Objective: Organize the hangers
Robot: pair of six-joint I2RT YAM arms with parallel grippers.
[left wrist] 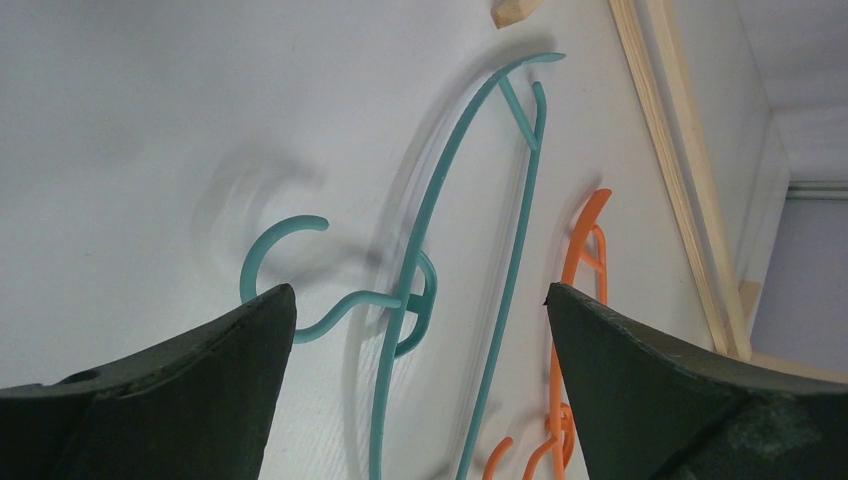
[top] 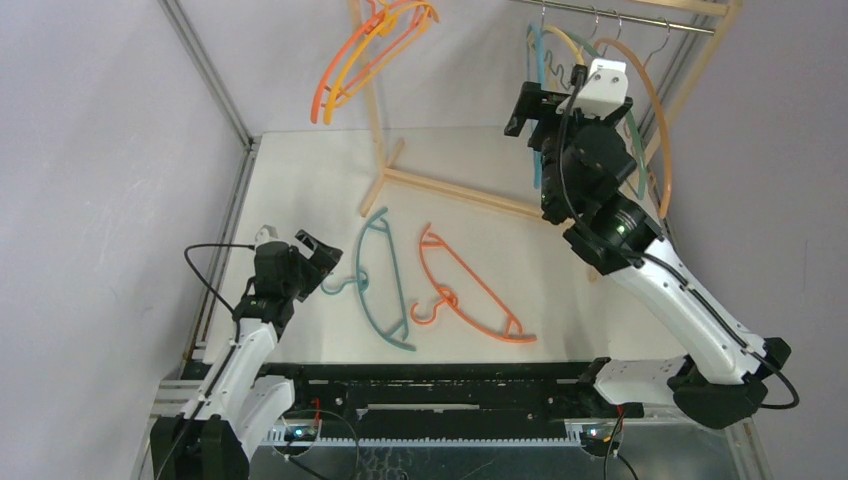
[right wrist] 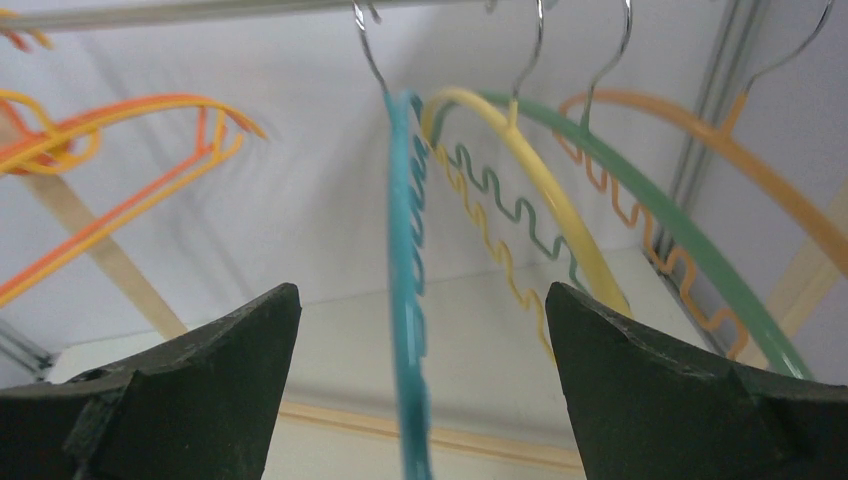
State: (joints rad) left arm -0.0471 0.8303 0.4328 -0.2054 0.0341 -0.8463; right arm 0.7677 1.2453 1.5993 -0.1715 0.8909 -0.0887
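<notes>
Now the left pincer [top: 322, 256] hovers low over the counter [top: 300, 165], spread wide and empty, straddling the teal hanger [left wrist: 408, 290] that lies flat there; an orange hanger [top: 443, 297] lies just beside it; up at the rack, the right pincer [right wrist: 422, 290] is equally spread, holding nothing, facing the hung hangers [right wrist: 405, 250] on the rod [right wrist: 200, 12]. Best play, I'd say: come straight down on the neck where hook meets arms; pinch there, not the thin bar; lift level so it swings clear of the orange neighbour.
</notes>
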